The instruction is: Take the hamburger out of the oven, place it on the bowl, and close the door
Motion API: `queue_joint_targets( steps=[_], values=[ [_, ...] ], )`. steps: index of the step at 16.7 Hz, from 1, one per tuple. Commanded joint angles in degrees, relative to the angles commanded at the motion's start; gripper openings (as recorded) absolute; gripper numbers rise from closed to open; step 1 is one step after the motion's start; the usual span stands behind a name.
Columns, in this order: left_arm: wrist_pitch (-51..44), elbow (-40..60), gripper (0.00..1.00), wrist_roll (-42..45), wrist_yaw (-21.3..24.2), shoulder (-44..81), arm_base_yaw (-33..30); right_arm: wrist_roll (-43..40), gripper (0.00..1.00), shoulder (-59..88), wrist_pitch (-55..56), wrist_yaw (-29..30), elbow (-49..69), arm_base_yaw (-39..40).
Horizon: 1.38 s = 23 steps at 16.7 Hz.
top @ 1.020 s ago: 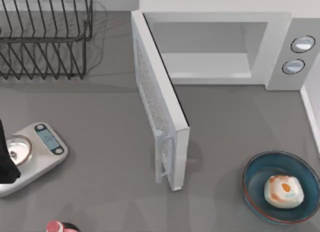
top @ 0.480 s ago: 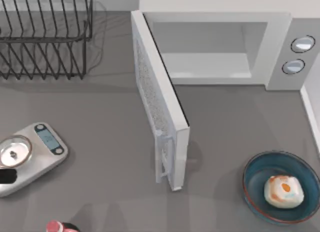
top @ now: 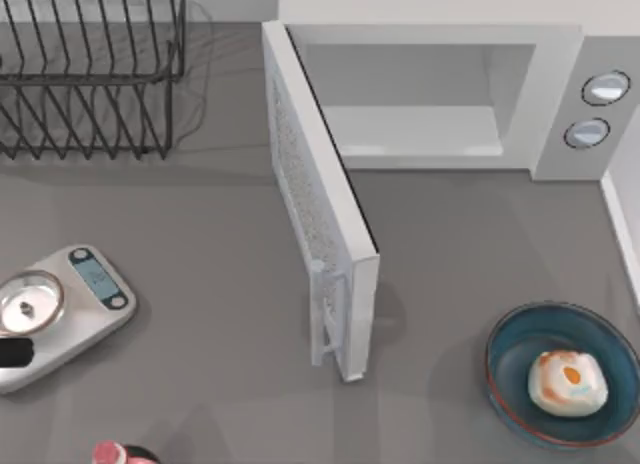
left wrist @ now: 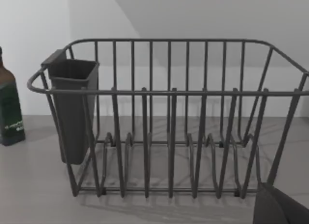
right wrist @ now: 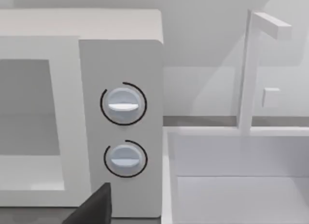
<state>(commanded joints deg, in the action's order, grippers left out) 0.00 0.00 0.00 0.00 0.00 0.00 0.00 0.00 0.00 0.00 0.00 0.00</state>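
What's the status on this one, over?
Hamburger in bowl. Oven door wide open, not yet closed. Left arm's dark tip at table's left edge by the scale. Door's swing path unobstructed.

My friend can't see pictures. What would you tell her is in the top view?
From above, a white oven stands with its door swung wide open, and the hamburger already sits in the dark blue bowl at the table's right. At the left are a wire dish rack and a grey scale.
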Motion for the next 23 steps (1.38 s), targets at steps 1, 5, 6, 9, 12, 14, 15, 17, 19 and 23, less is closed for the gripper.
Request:
queue_joint_targets(
  steps=[1, 5, 6, 9, 12, 14, 15, 17, 19, 23],
  values=[
    [0.0, 0.0, 0.0, 0.0, 0.0, 0.0, 0.0, 0.0, 1.0, 0.0, 0.0, 0.0, 0.0, 0.0],
    [-0.14, 0.02, 0.0, 0.0, -0.21, -0.12, -0.21, 0.0, 1.0, 0.0, 0.0, 0.0, 0.0, 0.0],
    [-0.66, 0.11, 0.0, -0.01, -1.02, -0.55, -1.02, 0.0, 1.0, 0.0, 0.0, 0.0, 0.0, 0.0],
    [-3.21, 0.52, 0.0, -0.04, -6.37, -2.68, -6.38, 0.0, 1.0, 0.0, 0.0, 0.0, 0.0, 0.0],
    [-5.13, 0.83, 0.0, -0.07, -10.2, -4.28, -10.2, 0.0, 1.0, 0.0, 0.0, 0.0, 0.0, 0.0],
    [-5.27, 0.86, 0.0, -0.07, -10.46, -4.41, -10.46, 0.0, 1.0, 0.0, 0.0, 0.0, 0.0, 0.0],
    [-5.27, 0.86, 0.0, -0.07, -10.46, -4.41, -10.46, 0.0, 1.0, 0.0, 0.0, 0.0, 0.0, 0.0],
    [-5.19, 0.8, 0.0, -0.16, -10.31, -4.1, -10.32, 0.0, 1.0, 0.0, 0.0, 0.0, 0.0, 0.0],
    [-6.2, 2.47, 0.0, -1.27, -11.04, -2.2, -11.57, 0.0, 1.0, 0.0, 0.0, 0.0, 0.0, 0.0],
    [-11.37, 11.01, 0.0, -6.97, -14.66, 8.87, -17.84, 0.0, 1.0, 0.0, 0.0, 0.0, 0.0, 0.0]
  ],
)
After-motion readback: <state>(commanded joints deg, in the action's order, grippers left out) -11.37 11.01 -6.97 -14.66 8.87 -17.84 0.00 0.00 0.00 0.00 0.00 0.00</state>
